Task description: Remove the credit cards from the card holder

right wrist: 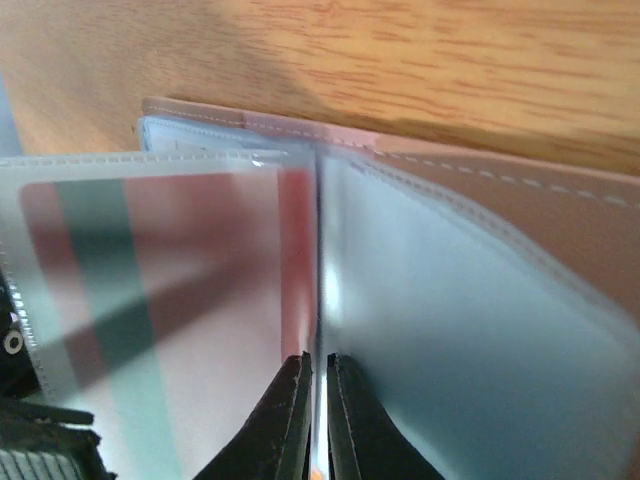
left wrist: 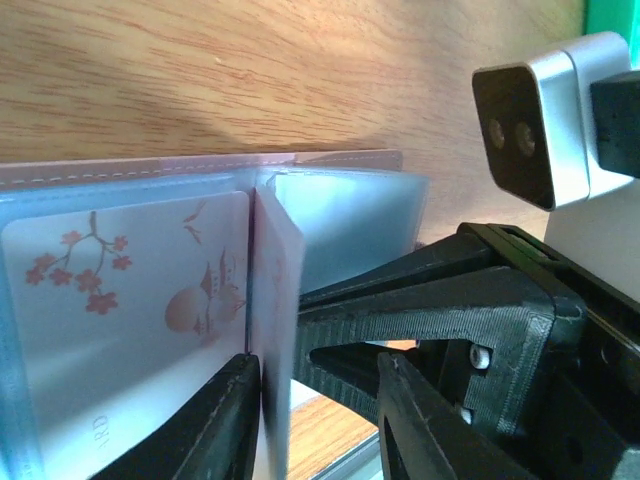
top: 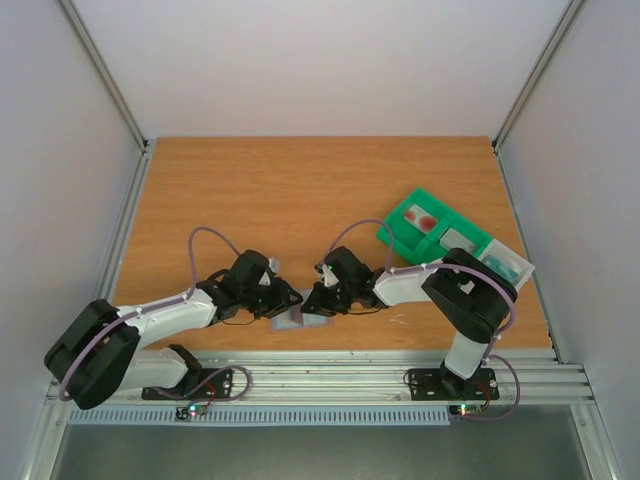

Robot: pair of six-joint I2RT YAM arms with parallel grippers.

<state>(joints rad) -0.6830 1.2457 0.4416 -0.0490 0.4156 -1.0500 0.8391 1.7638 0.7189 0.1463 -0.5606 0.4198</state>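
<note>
Top external view: you see both arms reaching inward to the card holder point(top: 297, 321), which lies open on the wooden table point(top: 300, 180) near its front edge, between the two bases. Your left gripper point(top: 283, 297) meets it from the left and your right gripper point(top: 318, 298) from the right. A green tray point(top: 400, 235) sits well apart at the right rear.

Left wrist view: the holder's clear pockets face you. The left pocket holds a white card point(left wrist: 130, 300) printed with blossom sprigs and a red round mark. One clear leaf point(left wrist: 278, 290) stands upright from the fold, just beside one left finger. The other left finger stands off to the side, so the left jaws are partly spread and clamp nothing you can see.

Right wrist view: the right fingertips point(right wrist: 297, 400) are drawn almost together on the edge of a thin clear leaf, seen edge-on. To its left, a pocket shows a red card point(right wrist: 150, 290) with a dark stripe. The pocket to its right looks pale.
</note>
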